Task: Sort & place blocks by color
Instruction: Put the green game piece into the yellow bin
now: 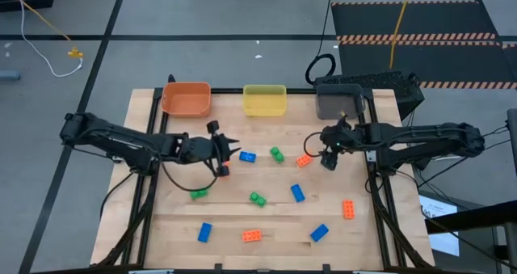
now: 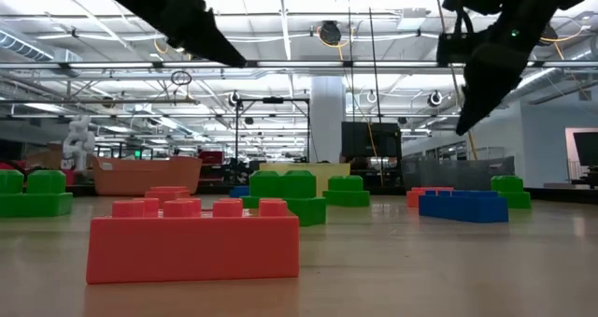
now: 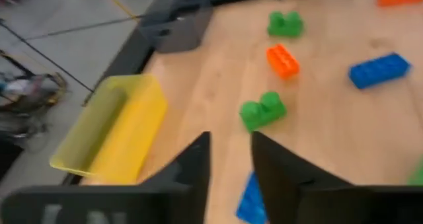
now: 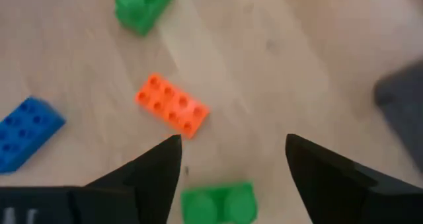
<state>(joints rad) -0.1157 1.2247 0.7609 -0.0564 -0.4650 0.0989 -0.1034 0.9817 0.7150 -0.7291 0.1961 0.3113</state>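
On my worktop point(image 1: 178, 225) I count four blue point(image 1: 297, 193), four green point(image 1: 258, 199) and four orange blocks point(image 1: 251, 235), no readable markings, with left hand point(image 1: 234, 153) and right hand point(image 1: 328, 162) both apart, empty.

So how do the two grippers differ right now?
The left gripper has its fingers close together, with a blue block just ahead of it. The right gripper is spread wide, beside an orange block. The left reaches in near the orange bin, the right near the grey bin. Both are empty and above the table.
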